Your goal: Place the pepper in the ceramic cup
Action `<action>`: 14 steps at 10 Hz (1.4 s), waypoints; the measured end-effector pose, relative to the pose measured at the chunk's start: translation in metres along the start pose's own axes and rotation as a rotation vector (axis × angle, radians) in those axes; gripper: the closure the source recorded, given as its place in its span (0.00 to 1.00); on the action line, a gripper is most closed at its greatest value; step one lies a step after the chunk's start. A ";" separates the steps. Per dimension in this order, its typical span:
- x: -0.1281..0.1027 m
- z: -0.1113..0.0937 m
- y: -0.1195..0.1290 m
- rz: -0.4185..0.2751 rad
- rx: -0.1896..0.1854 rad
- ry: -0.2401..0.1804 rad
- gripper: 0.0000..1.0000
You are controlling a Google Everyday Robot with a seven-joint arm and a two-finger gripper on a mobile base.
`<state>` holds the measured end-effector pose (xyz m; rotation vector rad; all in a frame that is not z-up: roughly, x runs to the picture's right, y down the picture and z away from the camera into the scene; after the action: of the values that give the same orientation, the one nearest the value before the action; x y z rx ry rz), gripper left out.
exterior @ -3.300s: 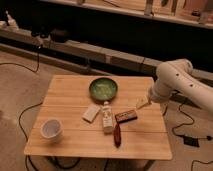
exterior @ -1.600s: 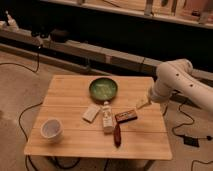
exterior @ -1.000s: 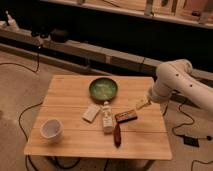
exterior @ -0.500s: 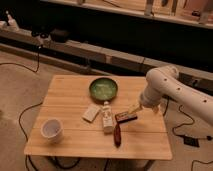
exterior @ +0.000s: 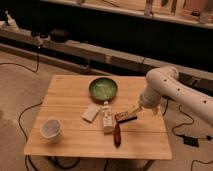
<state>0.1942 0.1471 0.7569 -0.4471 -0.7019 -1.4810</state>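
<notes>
The dark red pepper (exterior: 116,134) lies on the wooden table (exterior: 70,92) near the front edge, right of centre. The white ceramic cup (exterior: 51,128) stands upright at the front left of the table, far from the pepper. My gripper (exterior: 134,109) hangs from the white arm (exterior: 162,87) over the right part of the table, just above and right of a flat brown bar (exterior: 126,117), and a short way behind the pepper. It holds nothing that I can see.
A green bowl (exterior: 103,89) sits at the back centre. A small white bottle (exterior: 107,120) and a pale flat packet (exterior: 91,113) lie mid-table, left of the bar. Cables run on the floor around the table; a dark shelf lies behind.
The arm has swung left and down from beside the table's right edge, bringing the gripper over the table near the brown bar. The objects have not moved.
</notes>
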 end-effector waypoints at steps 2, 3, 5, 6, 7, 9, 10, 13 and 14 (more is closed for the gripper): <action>-0.005 0.024 -0.021 -0.008 0.023 -0.020 0.20; -0.007 0.032 -0.025 -0.007 0.027 -0.029 0.20; -0.007 0.048 -0.038 -0.021 0.022 -0.046 0.20; -0.006 0.055 -0.043 -0.026 0.017 -0.049 0.20; -0.006 0.061 -0.046 -0.027 0.013 -0.052 0.20; -0.010 0.084 -0.058 -0.036 0.004 -0.069 0.20; -0.012 0.094 -0.064 -0.037 0.004 -0.080 0.20; -0.012 0.118 -0.075 -0.039 -0.014 -0.102 0.20; -0.010 0.124 -0.079 -0.042 -0.020 -0.105 0.23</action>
<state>0.0977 0.2322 0.8289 -0.5308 -0.7838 -1.5135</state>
